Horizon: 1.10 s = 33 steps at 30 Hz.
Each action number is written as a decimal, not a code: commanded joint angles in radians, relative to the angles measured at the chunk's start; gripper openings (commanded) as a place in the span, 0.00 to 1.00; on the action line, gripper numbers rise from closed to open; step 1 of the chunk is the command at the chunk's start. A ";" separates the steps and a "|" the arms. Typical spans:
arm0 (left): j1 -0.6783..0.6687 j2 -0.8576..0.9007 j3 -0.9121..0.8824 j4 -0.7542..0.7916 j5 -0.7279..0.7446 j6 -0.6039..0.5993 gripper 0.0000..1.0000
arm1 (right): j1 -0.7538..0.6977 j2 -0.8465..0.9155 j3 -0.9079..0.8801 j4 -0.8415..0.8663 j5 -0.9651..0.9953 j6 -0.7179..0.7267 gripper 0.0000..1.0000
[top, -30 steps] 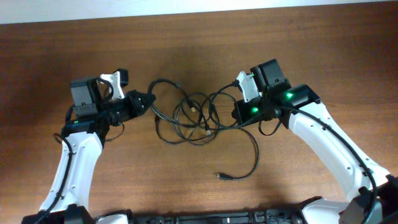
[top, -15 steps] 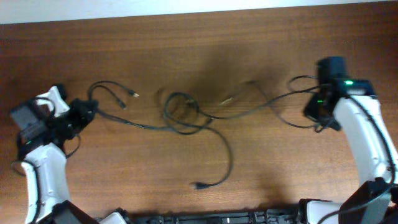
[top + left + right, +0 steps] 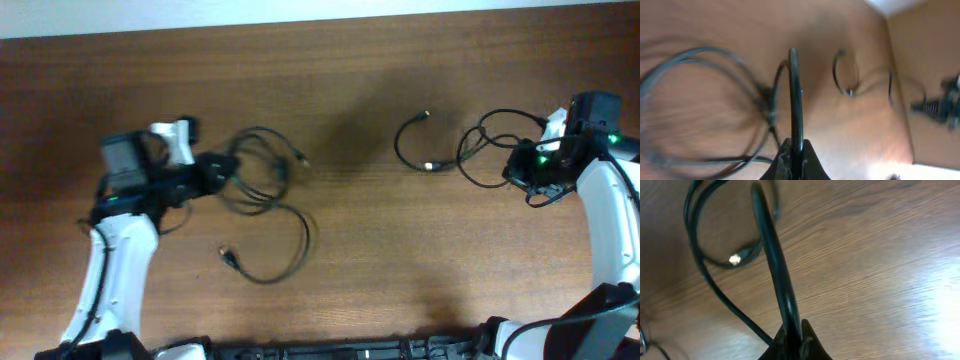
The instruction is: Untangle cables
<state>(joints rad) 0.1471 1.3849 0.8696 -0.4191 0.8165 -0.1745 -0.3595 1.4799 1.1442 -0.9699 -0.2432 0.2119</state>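
1. Two clusters of cables lie on the worktop (image 3: 350, 270), well apart, with bare wood between them. No strand links them in the overhead view, so I judge the main separation done.
2. The left cluster (image 3: 262, 172) sits just beside the left gripper (image 3: 218, 170). Several loops overlap one another there, and one long tail curves down toward the near edge and ends in a dark plug (image 3: 228, 257).
3. The left gripper is pinched narrow on a strand (image 3: 794, 95) of that cluster. Its wrist view shows the strand rising from between the closed fingertips, with the looped part blurred to one side.
4. The right cluster (image 3: 412, 150) spreads from an open hook shape near the middle of the worktop to tighter loops close to the right gripper (image 3: 517, 170). A pale-tipped plug (image 3: 431, 166) lies at the bottom of the hook. Whether this is one cable or two cannot be told from these views.
5. The right gripper is likewise clamped on a cord (image 3: 771, 255), which runs up from between its fingertips in its wrist view, with a loop lying behind it on the wood.
6. What is left, by my reading, is the crossing loops of the left cluster, which look like the larger remaining job. The small coils by the right gripper also need opening out. Each cable should then be laid flat on its own.
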 commanded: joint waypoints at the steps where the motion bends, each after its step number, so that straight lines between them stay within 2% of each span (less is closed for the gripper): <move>1: -0.138 -0.022 0.005 -0.017 -0.105 0.074 0.00 | -0.122 -0.015 0.052 0.033 0.057 0.034 0.04; 6: -0.229 -0.022 0.004 -0.016 -0.107 0.087 0.00 | -0.368 -0.026 0.263 0.008 -0.241 0.032 0.04; 7: -0.234 -0.022 0.004 -0.016 -0.107 0.087 0.00 | -0.383 -0.027 0.273 0.006 -0.290 0.032 0.24; 9: -0.243 -0.022 0.004 -0.016 -0.103 0.087 0.00 | -0.385 -0.026 0.273 -0.032 -0.365 0.032 0.76; 10: -0.252 -0.022 0.005 -0.012 -0.085 0.095 0.00 | -0.360 -0.024 0.265 -0.074 -0.382 0.022 0.91; 12: -0.259 -0.022 0.005 0.025 0.004 0.127 0.00 | -0.248 -0.022 0.254 -0.138 -0.381 -0.097 0.91; 16: -0.259 -0.022 0.005 0.143 0.079 0.127 0.00 | 0.023 -0.018 0.254 -0.212 -0.356 -0.285 0.90; 20: -0.257 -0.022 0.005 0.202 0.127 0.123 0.00 | 0.286 -0.003 0.254 -0.256 -0.239 -0.286 0.88; 21: -0.258 -0.022 0.005 0.200 0.126 0.123 0.00 | 0.375 0.010 0.253 -0.256 -0.233 -0.286 0.86; 26: -0.257 -0.022 0.005 0.210 0.126 0.118 0.00 | 0.637 0.111 0.253 -0.252 -0.235 -0.292 0.85; 30: -0.256 -0.022 0.005 0.395 0.174 -0.115 0.00 | 0.781 0.180 0.253 -0.148 -0.246 -0.359 0.75; 32: -0.256 -0.022 0.005 0.473 0.217 -0.278 0.00 | 0.826 0.182 0.253 -0.053 -0.246 -0.397 0.74; 33: -0.256 -0.022 0.005 0.495 0.216 -0.405 0.00 | 0.846 0.182 0.253 0.002 -0.250 -0.420 0.73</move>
<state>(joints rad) -0.1074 1.3830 0.8658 0.0330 0.9733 -0.3016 0.4507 1.6619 1.4002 -1.0306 -0.4904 -0.1421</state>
